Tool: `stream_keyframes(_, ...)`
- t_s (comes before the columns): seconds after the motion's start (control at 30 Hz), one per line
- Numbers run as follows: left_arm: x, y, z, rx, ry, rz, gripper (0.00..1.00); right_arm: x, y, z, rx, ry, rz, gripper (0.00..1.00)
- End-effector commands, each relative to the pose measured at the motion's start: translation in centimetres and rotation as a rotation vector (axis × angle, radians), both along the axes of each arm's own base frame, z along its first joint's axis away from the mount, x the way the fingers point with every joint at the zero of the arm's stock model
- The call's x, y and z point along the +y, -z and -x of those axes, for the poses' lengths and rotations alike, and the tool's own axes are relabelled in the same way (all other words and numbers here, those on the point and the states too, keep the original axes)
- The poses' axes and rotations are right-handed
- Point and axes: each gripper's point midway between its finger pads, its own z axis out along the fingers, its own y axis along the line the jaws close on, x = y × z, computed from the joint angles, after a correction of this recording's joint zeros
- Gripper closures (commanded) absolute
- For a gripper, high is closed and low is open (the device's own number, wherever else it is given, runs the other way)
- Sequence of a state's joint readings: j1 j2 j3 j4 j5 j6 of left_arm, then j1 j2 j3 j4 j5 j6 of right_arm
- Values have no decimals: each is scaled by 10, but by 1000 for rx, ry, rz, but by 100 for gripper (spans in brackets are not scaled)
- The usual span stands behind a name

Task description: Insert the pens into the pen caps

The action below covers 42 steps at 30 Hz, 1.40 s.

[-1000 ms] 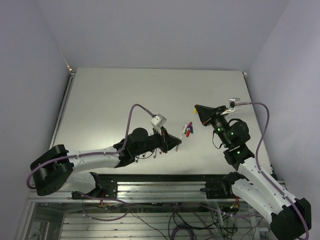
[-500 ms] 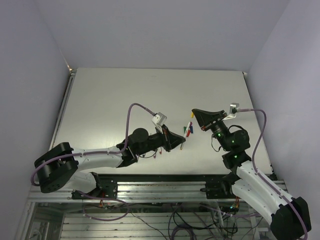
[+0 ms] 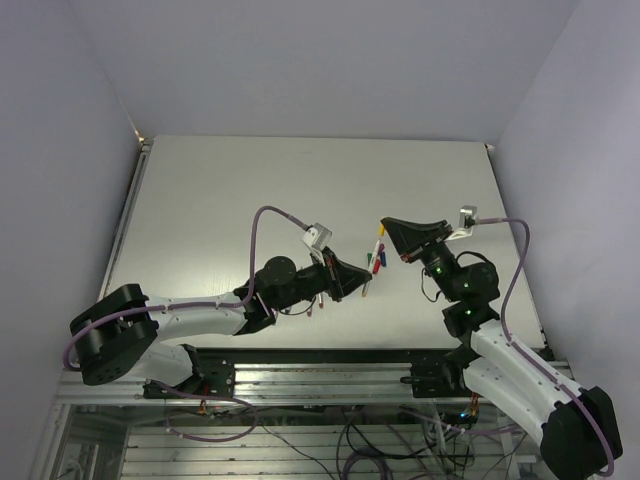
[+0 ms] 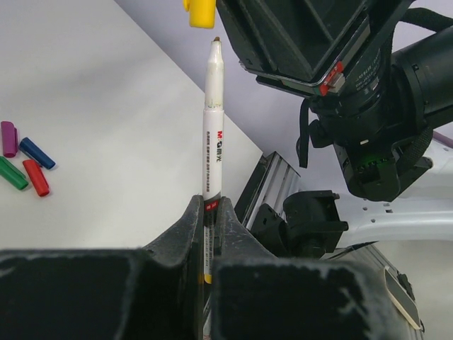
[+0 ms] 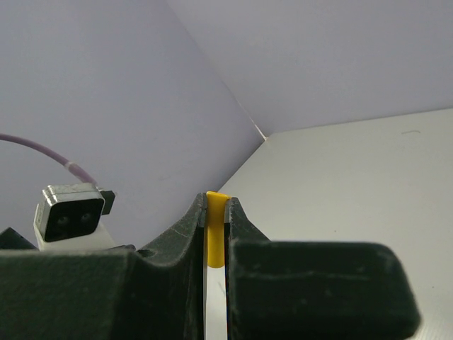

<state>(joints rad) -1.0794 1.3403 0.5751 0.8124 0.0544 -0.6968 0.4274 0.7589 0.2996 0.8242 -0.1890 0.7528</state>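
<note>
My left gripper [image 3: 358, 281] [image 4: 210, 207] is shut on a whitish pen [image 4: 213, 120] [image 3: 375, 255] and holds it upright above the table. The pen's dark tip sits just below the open mouth of the yellow cap [image 4: 200, 12], a small gap apart. My right gripper [image 3: 386, 228] [image 5: 215, 207] is shut on that yellow cap [image 5: 215, 234] [image 3: 381, 230]. Purple [image 4: 8, 137], blue [image 4: 37, 152], green [image 4: 11, 173] and red [image 4: 35, 177] caps lie together on the table. They show under the held pen in the top view [image 3: 376, 263].
Some thin pens [image 3: 318, 304] lie partly hidden under my left arm near the table's front edge. The right arm's wrist and base [image 4: 368, 106] fill the space behind the pen in the left wrist view. Purple walls enclose the table.
My left gripper has carried the pen right and up toward the yellow cap. My right gripper swung left with the cap. The pen tip and the cap now nearly meet.
</note>
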Motion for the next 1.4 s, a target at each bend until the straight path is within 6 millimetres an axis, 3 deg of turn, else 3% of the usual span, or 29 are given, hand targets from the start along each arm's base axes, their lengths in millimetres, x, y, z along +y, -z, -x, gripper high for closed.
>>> stream_keyframes(0.0,-3,-24,-4,-36,-23,70,93,4,-5,6,-26,-33,-19,100)
stream_keyframes(0.4,-4,-21,-7,-33,-34,71,93,6,-3,8,-17,-45,-16,100)
stream_keyframes(0.97,-2,-22,-10,-39,-59,82,93,12,18,14,46,-84,1,100)
stream_keyframes(1.17,4,-29,-13,-57,-89,131,93,22,30,17,87,-145,32,100)
stream_keyframes(1.37,7,-39,-19,-91,-125,156,93,38,54,17,182,-220,118,100)
